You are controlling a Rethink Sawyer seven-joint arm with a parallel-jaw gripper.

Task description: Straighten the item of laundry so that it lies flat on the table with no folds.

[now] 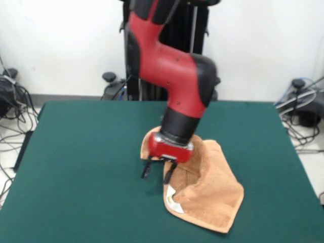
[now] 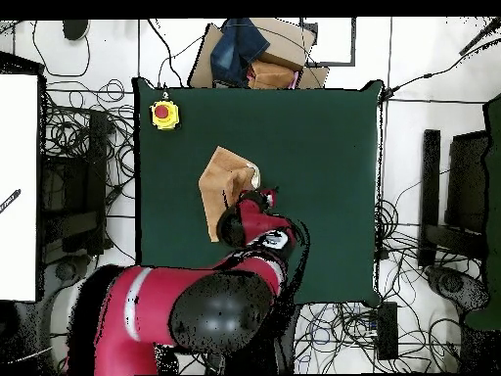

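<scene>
One towel [image 1: 205, 195] lies nearest us in the front view, a tan-orange terry piece bunched into humps and creases, its lower corner pointing toward 5 o'clock from the table's middle. We see a small white label [image 1: 173, 201] on its near left edge. It is far from flat: a raised ridge runs up through it and its far part disappears behind the arm.

Just beyond the label hangs the gripper [image 1: 158, 172], two dark fingers [image 1: 146, 171] pointing down and set a moderate way apart, with green felt visible between them. We see nothing pinched between them; one finger sits at the towel's left edge, the other over bare table [image 1: 76, 167].

Above them we see the red wrist block and the black-and-red arm [image 1: 177, 76] rising toward 12 o'clock.

From overhead, we find the towel [image 2: 223, 186] at about 10 o'clock from the table's centre, and a yellow box with a red button [image 2: 164, 115] in the corner at 10 to 11 o'clock.
</scene>
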